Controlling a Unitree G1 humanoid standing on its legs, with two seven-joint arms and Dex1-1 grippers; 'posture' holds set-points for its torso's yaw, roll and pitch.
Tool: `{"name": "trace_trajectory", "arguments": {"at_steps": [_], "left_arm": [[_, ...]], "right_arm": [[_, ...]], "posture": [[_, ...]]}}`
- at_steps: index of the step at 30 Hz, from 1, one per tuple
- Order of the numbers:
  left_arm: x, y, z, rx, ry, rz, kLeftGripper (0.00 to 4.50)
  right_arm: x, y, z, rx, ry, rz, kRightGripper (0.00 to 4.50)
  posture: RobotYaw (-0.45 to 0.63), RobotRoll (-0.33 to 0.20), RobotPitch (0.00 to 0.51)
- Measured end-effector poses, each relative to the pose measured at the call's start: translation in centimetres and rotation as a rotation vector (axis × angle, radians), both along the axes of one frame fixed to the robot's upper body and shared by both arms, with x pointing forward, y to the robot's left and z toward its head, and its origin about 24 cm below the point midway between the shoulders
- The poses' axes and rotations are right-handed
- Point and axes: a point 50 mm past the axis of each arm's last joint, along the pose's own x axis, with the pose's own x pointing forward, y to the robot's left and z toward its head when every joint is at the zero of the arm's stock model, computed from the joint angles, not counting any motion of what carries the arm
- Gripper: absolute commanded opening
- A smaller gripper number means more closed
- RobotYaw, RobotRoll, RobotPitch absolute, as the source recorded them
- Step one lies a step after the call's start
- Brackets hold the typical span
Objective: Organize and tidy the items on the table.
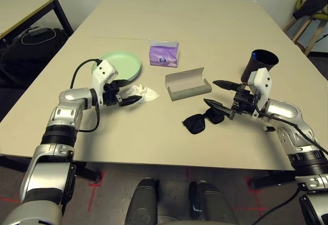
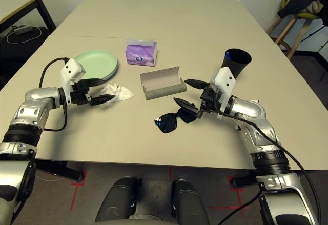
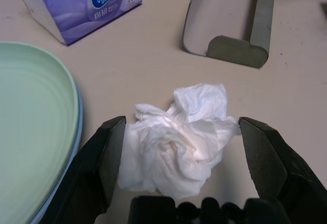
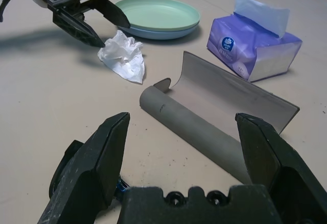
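Beige table (image 1: pixel 169 25), far half bare

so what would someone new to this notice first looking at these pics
Probably the left gripper, jaws open around a crumpled white tissue beside the stacked light green and light blue round plates. Next, the open right gripper poised over black sunglasses, with the open grey-green oblong glasses case just beyond.
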Motion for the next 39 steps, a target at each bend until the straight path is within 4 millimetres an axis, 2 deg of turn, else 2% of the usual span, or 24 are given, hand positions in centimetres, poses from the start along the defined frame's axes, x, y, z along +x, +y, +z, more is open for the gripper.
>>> {"name": "trace_trajectory", "arguments": {"at_steps": [1, 4, 13, 14, 27, 36, 39], "left_arm": [[0.0, 0.0, -0.1, 0.001, 0.006, 0.001, 4.46], [-0.1, 0.2, -0.8, 0.015, 0.042, 0.004, 3.85], [-0.3, 0.4, -1.0, 0.029, 0.103, 0.005, 0.3], [-0.3, 0.5, -1.0, 0.03, 0.104, 0.006, 0.04], [-0.7, 0.2, 0.0, -0.003, 0.112, -0.007, 0.04], [-0.7, 0.5, 2.5, -0.104, 0.076, 0.031, 0.04], [0.0, 0.9, 3.6, -0.126, 0.033, 0.098, 0.04]], "right_arm": [[0.0, 0.0, 0.0, 0.0, 0.0, -0.001, 4.5], [0.0, 0.0, 0.1, 0.001, 0.002, -0.005, 4.5], [-0.2, 0.4, 0.6, 0.021, -0.016, 0.013, 4.5], [-0.2, 0.4, 0.6, 0.021, -0.016, 0.013, 4.5], [-0.2, 0.4, 0.5, 0.026, -0.017, 0.013, 4.5], [-0.1, 0.3, 0.3, 0.028, -0.007, 0.008, 4.5], [0.0, 0.3, 0.3, 0.03, -0.008, 0.009, 4.5]], "posture": [[0.14, 0.0, 0.082], [0.14, 0.0, 0.082], [0.14, 0.0, 0.081], [0.14, 0.0, 0.081], [0.15, 0.0, 0.074], [0.16, 0.0, 0.072], [0.15, 0.0, 0.071]]}}
